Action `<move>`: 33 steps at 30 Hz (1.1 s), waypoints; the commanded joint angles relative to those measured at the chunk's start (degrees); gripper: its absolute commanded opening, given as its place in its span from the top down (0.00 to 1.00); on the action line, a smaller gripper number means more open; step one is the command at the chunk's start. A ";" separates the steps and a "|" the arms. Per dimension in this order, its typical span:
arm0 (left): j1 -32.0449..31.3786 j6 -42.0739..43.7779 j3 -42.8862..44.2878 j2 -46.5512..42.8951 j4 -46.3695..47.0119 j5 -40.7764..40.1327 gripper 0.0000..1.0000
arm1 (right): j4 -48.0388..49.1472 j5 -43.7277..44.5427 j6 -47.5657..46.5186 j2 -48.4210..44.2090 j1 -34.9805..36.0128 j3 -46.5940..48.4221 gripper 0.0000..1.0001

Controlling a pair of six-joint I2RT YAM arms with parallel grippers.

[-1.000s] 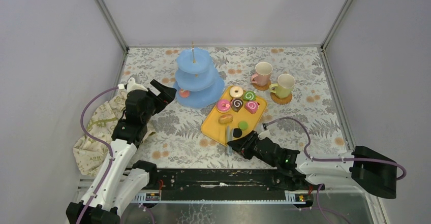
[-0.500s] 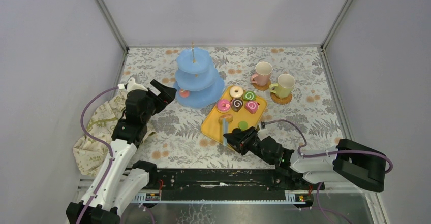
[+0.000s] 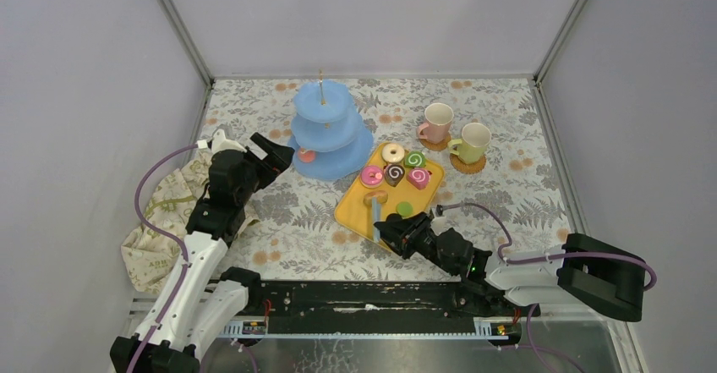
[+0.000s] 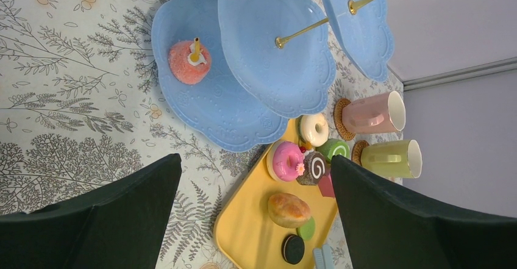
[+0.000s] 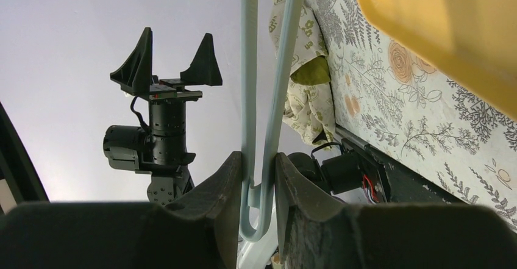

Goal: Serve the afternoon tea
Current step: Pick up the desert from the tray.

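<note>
1. Walls close off the left, right and far sides. Bare floral table (image 3: 296, 212) lies between my arms, on the near side of the light-blue stand (image 3: 338, 166).
2. My left gripper (image 3: 272, 150) hangs just left of the stand, jaws spread wide and holding nothing.
3. My right gripper (image 3: 391, 227) is held well above the near edge of the yellow tray (image 3: 355, 208), clamped on pale-blue tongs (image 5: 263, 129) near their bend.
4. The stand's bottom tier carries one orange pastry (image 4: 189, 62).
5. The tray holds a pink doughnut (image 3: 370, 176), a brown swirl (image 3: 394, 173), a green roll (image 3: 414, 159) and a bun (image 3: 375, 197).
6. The pink mug (image 3: 436, 123) and pale green mug (image 3: 473, 142) stand on coasters (image 3: 467, 166) beyond the tray's far-right corner.
</note>
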 commanded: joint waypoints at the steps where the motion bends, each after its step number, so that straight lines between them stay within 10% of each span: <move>1: -0.40 0.81 -0.70 -0.17 3.82 0.75 0.00 | 3.39 -0.65 2.09 -0.55 -0.41 -0.19 0.76; 33: -0.41 0.88 -0.84 -0.10 3.88 0.72 0.00 | 14.54 1.32 5.48 10.10 -0.47 -2.33 0.64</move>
